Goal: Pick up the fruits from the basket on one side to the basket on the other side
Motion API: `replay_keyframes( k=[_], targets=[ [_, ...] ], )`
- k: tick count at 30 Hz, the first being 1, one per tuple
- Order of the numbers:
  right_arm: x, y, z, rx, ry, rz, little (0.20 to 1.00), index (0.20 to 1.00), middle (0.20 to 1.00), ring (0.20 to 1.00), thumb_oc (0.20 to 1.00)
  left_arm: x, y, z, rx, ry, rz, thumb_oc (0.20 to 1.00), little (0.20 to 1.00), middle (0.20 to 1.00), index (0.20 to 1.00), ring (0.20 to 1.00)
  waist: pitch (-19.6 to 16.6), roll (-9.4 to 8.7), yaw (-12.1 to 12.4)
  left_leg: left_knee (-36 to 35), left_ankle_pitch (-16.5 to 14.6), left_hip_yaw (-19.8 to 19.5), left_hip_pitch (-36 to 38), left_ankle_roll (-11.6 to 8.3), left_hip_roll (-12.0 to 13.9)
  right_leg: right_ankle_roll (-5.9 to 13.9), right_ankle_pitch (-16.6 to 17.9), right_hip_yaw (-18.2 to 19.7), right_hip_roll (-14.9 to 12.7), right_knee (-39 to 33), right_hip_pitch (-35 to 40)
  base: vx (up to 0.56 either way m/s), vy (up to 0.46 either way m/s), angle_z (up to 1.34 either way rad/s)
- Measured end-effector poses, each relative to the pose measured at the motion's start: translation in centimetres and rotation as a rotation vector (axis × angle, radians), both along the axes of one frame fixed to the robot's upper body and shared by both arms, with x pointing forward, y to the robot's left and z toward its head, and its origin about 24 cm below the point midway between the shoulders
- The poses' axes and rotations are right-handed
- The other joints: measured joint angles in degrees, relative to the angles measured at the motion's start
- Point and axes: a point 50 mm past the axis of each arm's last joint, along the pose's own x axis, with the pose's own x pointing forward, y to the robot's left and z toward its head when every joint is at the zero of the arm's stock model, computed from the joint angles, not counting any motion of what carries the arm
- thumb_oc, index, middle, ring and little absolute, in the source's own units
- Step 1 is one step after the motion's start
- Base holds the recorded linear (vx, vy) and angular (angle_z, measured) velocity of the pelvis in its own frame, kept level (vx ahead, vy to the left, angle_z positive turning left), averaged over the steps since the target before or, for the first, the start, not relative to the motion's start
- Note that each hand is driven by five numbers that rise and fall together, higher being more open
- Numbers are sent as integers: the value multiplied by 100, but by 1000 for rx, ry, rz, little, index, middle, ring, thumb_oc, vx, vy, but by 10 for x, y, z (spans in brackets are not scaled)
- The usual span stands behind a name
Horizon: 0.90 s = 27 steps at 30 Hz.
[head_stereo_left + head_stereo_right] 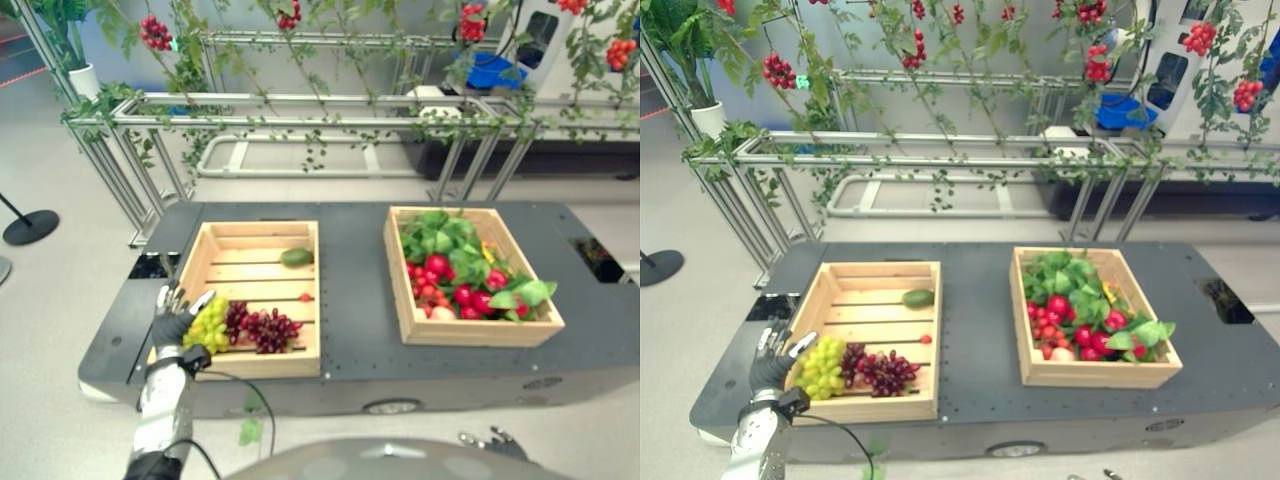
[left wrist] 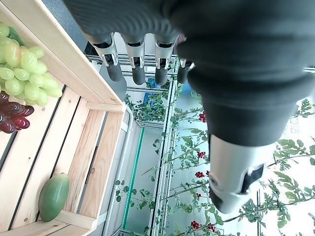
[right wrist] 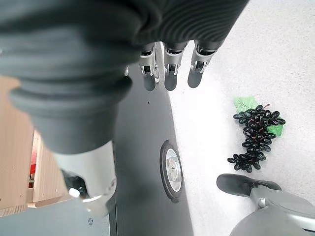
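Your left hand [image 1: 170, 318] hovered at the outer edge of the left basket [image 1: 250, 240] with fingers straight and relaxed, holding nothing, just beside the green grapes [image 1: 207, 323]. That basket on the dark counter [image 1: 355, 300] also held dark red grapes [image 1: 262, 328] and a green mango [image 1: 296, 257], while the right basket [image 1: 470, 330] held red fruits [image 1: 450, 292] among leaves. Your right hand [image 3: 170, 73] hung below the counter edge, fingers straight and empty, to the right of a black grape bunch [image 3: 255, 140] on the floor.
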Motion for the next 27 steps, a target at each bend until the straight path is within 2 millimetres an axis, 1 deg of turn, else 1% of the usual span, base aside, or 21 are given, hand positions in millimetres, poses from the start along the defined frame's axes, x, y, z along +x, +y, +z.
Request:
replay_keyframes(
  k=[3,7,8,10,12,14,17,18,20,21,22,23,24,25,27],
  targets=[
    [0,0,0,0,0,0,1000,1000,1000,1000,1000,0,1,1,29,8,-13,1000,1000,1000,1000,1000,0,2,-1,-1,0,0,0,0,0,0,0,0,0,0,-1,0,0,0],
    [0,0,0,0,1,0,1000,1000,1000,1000,1000,2,6,6,145,33,-64,1000,1000,1000,1000,1000,3,7,-4,-2,0,0,-2,0,1,1,-1,0,1,0,-4,0,0,0],
    [0,0,0,0,1,0,1000,1000,1000,1000,1000,2,7,7,151,33,-65,1000,1000,1000,1000,1000,3,9,-5,-2,0,1,-2,0,0,1,-1,0,0,0,-4,0,0,0],
    [-1,0,0,0,2,1,1000,1000,1000,1000,1000,4,10,10,224,53,-104,1000,1000,1000,1000,1000,8,15,-13,-2,0,1,-4,-1,0,1,-1,3,2,0,-8,0,0,0],
    [-1,-1,0,-3,-1,3,1000,1000,1000,1000,1000,7,15,16,336,76,-158,1000,1000,1000,1000,1000,11,21,-21,-4,-1,7,-7,-2,2,1,-1,5,2,0,-13,0,0,0],
    [-1,-1,0,-4,2,12,1000,1000,1000,1000,1000,11,15,18,382,81,-183,1000,1000,1000,1000,1000,15,22,-16,-4,-1,9,-16,-2,0,2,-1,6,1,0,-24,0,0,0],
    [-2,-2,1,-3,1,19,1000,1000,1000,1000,1000,22,13,26,481,90,-260,1000,1000,1000,1000,1000,49,28,-18,-4,1,12,-95,-3,2,3,12,11,7,0,-100,-42,6,-1],
    [-2,-3,1,-3,1,23,1000,1000,1000,1000,1000,30,12,30,521,91,-290,1000,1000,1000,1000,1000,73,27,-19,-3,2,25,-172,-2,2,-1,31,18,8,1,-183,-76,3,-3],
    [0,-4,2,-2,-3,34,1000,1000,1000,1000,1000,41,10,36,576,88,-329,1000,1000,1000,1000,1000,150,14,-22,13,23,98,-295,9,7,-9,73,44,6,2,-321,-115,6,-10],
    [3,-4,2,0,-10,38,1000,1000,1000,1000,1000,44,9,38,588,86,-339,1000,1000,1000,1000,1000,170,-18,-18,24,45,113,-318,13,6,-5,87,45,3,2,-352,-157,10,-13],
    [6,-5,3,-2,-20,47,1000,1000,1000,1000,1000,49,8,39,615,89,-357,1000,1000,1000,1000,1000,263,21,-42,26,78,140,-399,20,-3,-13,135,74,2,5,-444,-175,8,-14],
    [12,-6,5,-6,-38,68,1000,1000,1000,1000,1000,60,6,45,645,76,-375,1000,1000,1000,1000,1000,382,-22,-61,28,130,153,-552,37,-17,-39,231,124,-4,30,-624,-174,15,-18],
    [24,-6,7,-11,-67,78,1000,1000,1000,1000,1000,69,6,52,672,62,-378,1000,1000,1000,1000,1000,545,-9,-67,29,181,174,-694,55,-28,-34,296,157,-14,32,-748,-184,20,-18],
    [31,-7,9,-13,-83,86,1000,1000,1000,1000,1000,74,6,54,690,58,-380,1000,1000,1000,1000,1000,627,-24,-167,29,209,191,-788,67,-41,-45,334,178,-20,35,-876,-125,19,-11],
    [53,-8,15,-20,-145,106,1000,1000,1000,1000,1000,85,7,61,736,56,-391,1000,1000,1000,1000,1000,850,6,-249,30,284,294,-1029,101,-58,-32,432,196,-44,34,-1120,-149,10,-16]
  ],
)
